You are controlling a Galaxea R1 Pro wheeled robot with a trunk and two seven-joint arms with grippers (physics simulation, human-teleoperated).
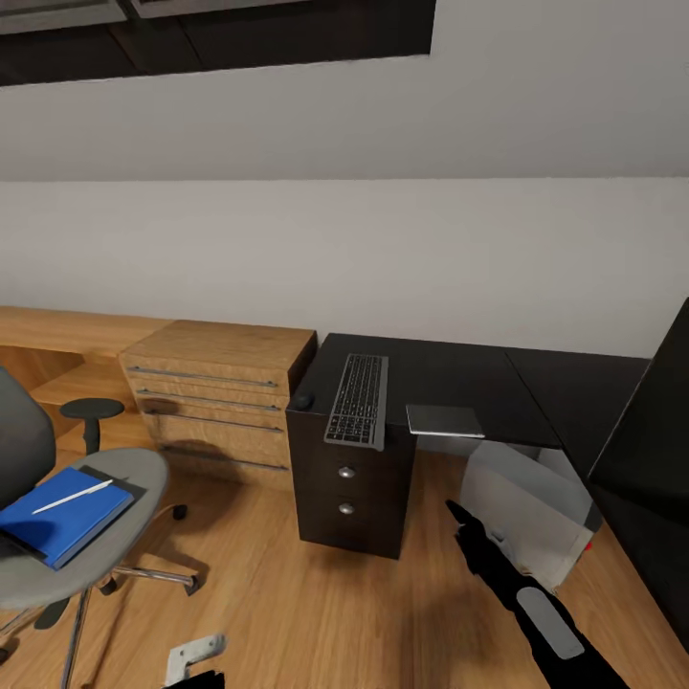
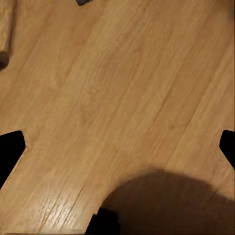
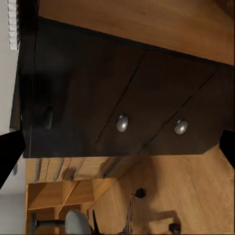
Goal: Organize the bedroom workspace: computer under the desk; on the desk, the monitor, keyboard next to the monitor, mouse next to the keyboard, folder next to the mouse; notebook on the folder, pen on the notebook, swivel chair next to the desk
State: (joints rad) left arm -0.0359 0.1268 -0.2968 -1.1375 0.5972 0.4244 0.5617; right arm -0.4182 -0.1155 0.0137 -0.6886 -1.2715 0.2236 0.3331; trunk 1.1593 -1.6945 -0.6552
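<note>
The desk has a glossy black top with a black drawer unit under its left end. On top lies the silver-grey keyboard, with a small dark mouse at the left corner. The black monitor fills the right edge. The pale computer stands tilted under the desk. At left, the grey swivel chair carries the blue folder with the white pen on it. My right gripper is open and faces the drawer front. My left gripper is open above the wood floor.
A thin grey flat rectangle lies beside the keyboard, overhanging the desk's front edge; what it is I cannot tell. Light-wood cabinets stand left of the desk against the white wall. Wood floor lies open between chair and drawers.
</note>
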